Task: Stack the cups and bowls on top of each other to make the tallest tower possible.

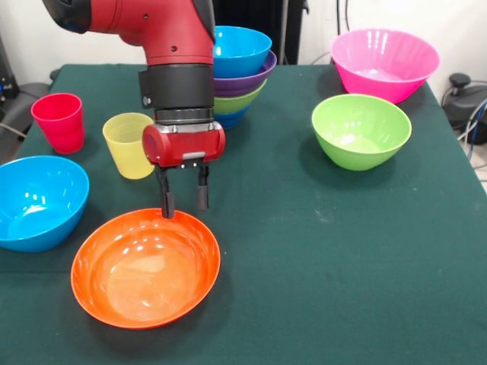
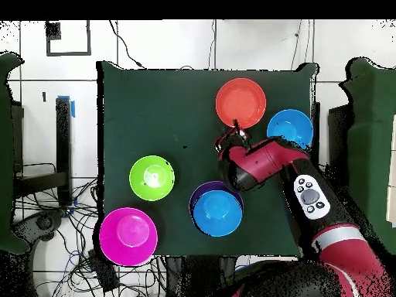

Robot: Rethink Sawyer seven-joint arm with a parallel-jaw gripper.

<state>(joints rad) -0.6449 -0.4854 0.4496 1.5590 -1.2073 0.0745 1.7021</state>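
We saw the gripper with fingers spread, empty, poised at the orange bowl's far rim, the yellow cup just beyond.

Cups stand between the tower and a bowl.

Front view: looks from across the green table, facing the robot, close and a little downward; the arm enters from above.
Overhead view: looks straight down from high up, farther away; robot base at the bottom edge.
Shared: most of the table top, including the orange bowl.
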